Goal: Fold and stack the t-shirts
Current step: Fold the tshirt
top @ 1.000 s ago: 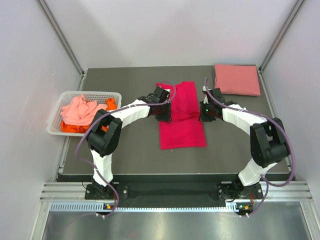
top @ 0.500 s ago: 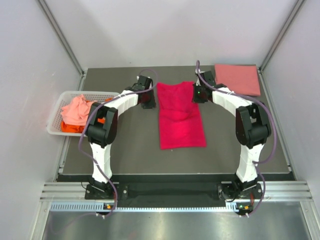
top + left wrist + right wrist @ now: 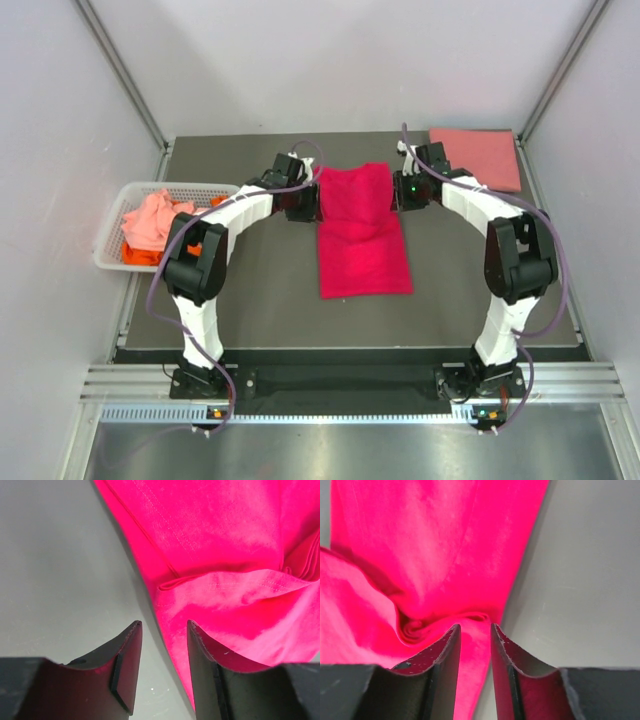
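Observation:
The bright magenta-red t-shirt [image 3: 362, 235] lies as a long folded strip in the middle of the table, with a raised crease across it. My left gripper [image 3: 304, 203] is open at the shirt's left edge near its far end; in the left wrist view [image 3: 164, 625] one finger overlaps the shirt [image 3: 225, 555]. My right gripper [image 3: 402, 194] is open, its jaws narrowly apart, at the shirt's right edge; the cloth's edge [image 3: 435, 545] shows between the fingers [image 3: 475, 627]. A folded salmon pink shirt [image 3: 476, 158] lies at the back right. A pale coral shirt [image 3: 155, 218] and an orange shirt [image 3: 140, 255] lie crumpled in the basket.
The white slotted basket [image 3: 108, 258] stands at the table's left edge. The dark table [image 3: 250, 300] is walled by white panels on the left, right and back.
Both grippers moved from the shirt's middle toward its far end, then came back slightly nearer and closer to its side edges. The shirt stays flat on the table.

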`<state>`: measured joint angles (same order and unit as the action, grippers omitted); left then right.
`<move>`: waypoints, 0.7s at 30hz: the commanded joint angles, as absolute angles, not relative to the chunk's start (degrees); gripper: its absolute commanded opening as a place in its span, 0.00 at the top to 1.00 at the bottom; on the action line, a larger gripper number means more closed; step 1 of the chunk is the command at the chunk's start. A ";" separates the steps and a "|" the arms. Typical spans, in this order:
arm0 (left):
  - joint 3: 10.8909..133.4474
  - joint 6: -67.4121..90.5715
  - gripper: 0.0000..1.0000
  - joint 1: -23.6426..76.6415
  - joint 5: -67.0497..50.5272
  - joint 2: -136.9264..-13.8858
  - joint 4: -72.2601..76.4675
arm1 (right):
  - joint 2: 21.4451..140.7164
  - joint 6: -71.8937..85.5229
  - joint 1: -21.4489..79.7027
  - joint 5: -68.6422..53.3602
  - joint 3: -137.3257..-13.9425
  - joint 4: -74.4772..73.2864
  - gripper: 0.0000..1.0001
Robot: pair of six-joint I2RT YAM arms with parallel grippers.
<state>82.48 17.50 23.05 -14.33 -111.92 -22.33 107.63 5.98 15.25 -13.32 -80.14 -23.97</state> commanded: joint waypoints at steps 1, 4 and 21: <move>82.79 13.98 0.54 22.94 -16.09 -112.85 -20.48 | 107.48 -1.91 13.63 -18.62 -81.30 -25.40 0.69; 83.58 14.15 0.54 22.94 -15.12 -114.43 -20.83 | 109.42 -5.34 12.66 -25.64 -82.61 -27.33 0.67; 87.18 15.47 0.76 22.94 -16.79 -120.06 -18.28 | 116.98 -7.12 9.94 -27.86 -86.04 -26.10 0.71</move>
<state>84.42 15.40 23.03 -16.27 -119.20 -20.88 115.94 -6.39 10.83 -26.13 -82.87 -28.32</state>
